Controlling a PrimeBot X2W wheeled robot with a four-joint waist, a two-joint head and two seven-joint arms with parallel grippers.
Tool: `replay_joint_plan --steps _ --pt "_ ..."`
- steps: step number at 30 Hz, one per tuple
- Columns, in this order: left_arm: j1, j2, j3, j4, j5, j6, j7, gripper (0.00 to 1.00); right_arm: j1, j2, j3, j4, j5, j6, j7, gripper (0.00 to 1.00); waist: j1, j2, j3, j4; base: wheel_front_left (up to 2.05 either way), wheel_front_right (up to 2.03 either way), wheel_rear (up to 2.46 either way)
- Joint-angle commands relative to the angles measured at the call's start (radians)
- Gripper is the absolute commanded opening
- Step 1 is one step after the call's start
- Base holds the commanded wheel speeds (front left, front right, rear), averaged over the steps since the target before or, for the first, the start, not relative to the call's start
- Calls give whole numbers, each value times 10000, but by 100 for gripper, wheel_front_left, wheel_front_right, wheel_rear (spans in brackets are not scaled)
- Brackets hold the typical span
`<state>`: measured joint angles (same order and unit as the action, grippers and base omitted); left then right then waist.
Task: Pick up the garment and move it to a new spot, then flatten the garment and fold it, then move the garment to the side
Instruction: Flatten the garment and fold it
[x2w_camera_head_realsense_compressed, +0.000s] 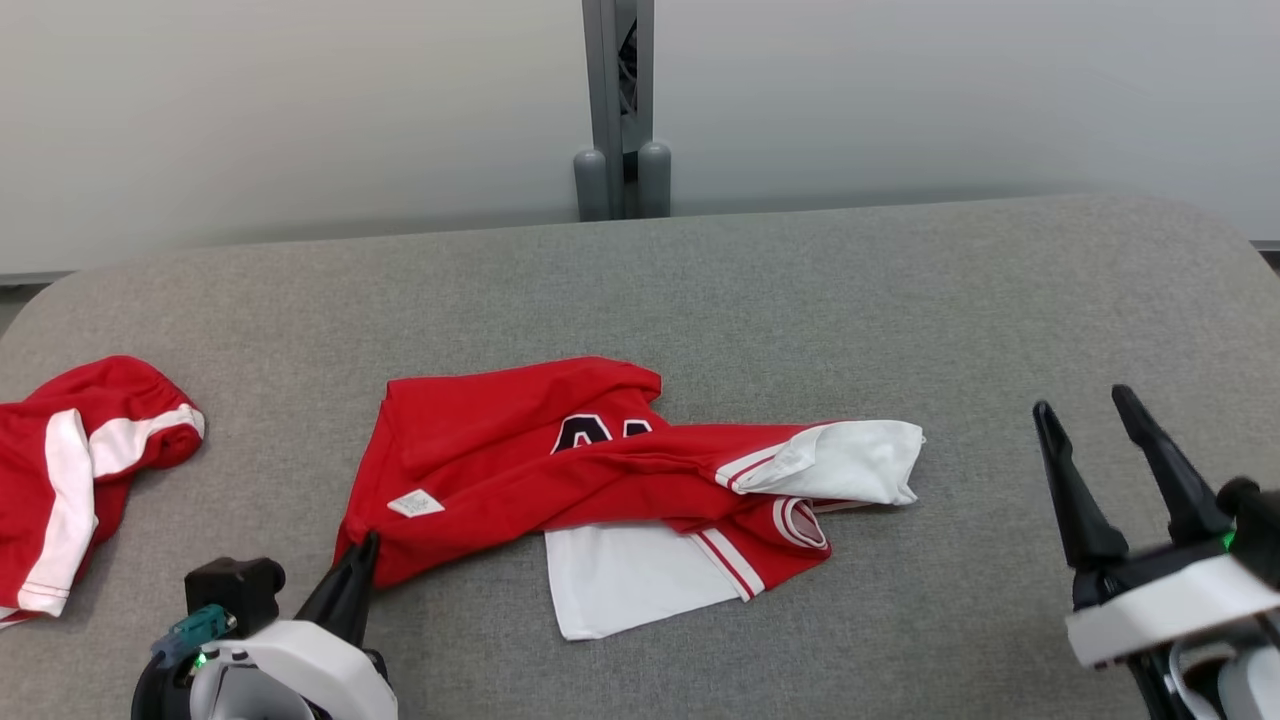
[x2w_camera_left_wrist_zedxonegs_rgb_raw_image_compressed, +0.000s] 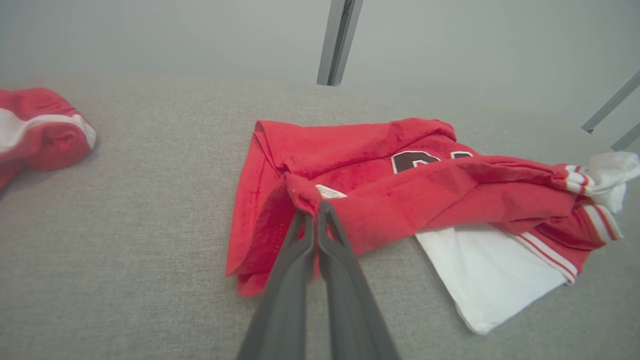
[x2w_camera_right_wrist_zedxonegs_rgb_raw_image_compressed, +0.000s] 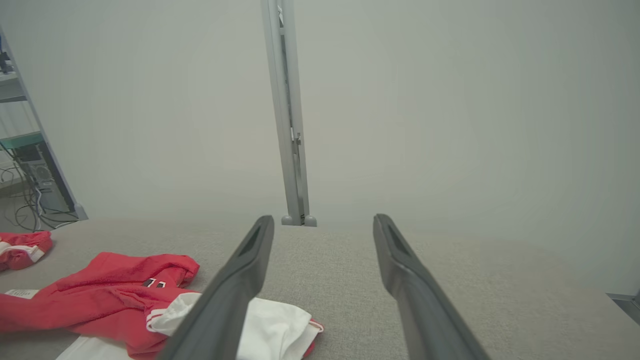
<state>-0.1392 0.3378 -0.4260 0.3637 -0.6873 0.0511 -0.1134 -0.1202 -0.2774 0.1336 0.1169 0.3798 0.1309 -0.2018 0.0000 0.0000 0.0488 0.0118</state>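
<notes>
Left gripper: fingers pressed together, pinching a fold at the near-left corner of the red jersey; in the left wrist view the red cloth is bunched between the two tips, just beside the sewn label.
Jersey: lies rumpled and partly doubled over on the grey table, spreading ahead and to the right of the left gripper.
Long axis: runs left to right across the table, from the pinched corner toward the right gripper.
White sleeve: the jersey's right end, on the side facing the right gripper; a second white panel lies flat at the near edge.
Right gripper: fingers spread wide, holding nothing, well apart from the white sleeve, which lies to its left.
Nearer arm: the left, already on the cloth; flattening would probably need the right to reach leftward to the sleeve end.
Count: two grippers; one jersey; one other red-and-white garment, bunched well to the left of the left gripper.
</notes>
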Motion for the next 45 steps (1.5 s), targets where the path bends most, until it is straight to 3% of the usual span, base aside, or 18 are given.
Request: replay_joint_plan --steps 1,9,14,31,36,39,45 --pt "146 69 2 15 -45 43 29 0 354 137 -162 -224 -96 -3 188 100 0 0 -114 -36 0 0 0" --pt "382 84 -17 160 -203 38 60 0 1968 986 -1052 -1548 -741 -3 1108 100 0 0 -386 -73 0 0 0" --pt "474 67 -19 188 -319 -17 100 0 2284 1200 -1171 -1884 -853 -3 1365 100 0 0 -424 -90 0 0 0" --pt "463 -15 -133 244 -423 -40 44 0 2365 1240 -1167 -2094 -895 -3 1601 100 0 0 -529 -88 0 0 0" --pt "346 -49 -148 196 -443 -3 -3 0 1947 1037 -1044 -1975 -712 -3 1662 100 0 0 -367 -66 0 0 0" --pt "155 -114 -144 96 -497 -69 1 0 1412 579 -838 -1605 -517 -3 1741 100 0 0 -50 -2 0 0 0" --pt "-350 -190 -272 140 -328 -174 -45 0 -325 -549 245 244 251 -3 1737 100 0 0 802 268 0 0 0"
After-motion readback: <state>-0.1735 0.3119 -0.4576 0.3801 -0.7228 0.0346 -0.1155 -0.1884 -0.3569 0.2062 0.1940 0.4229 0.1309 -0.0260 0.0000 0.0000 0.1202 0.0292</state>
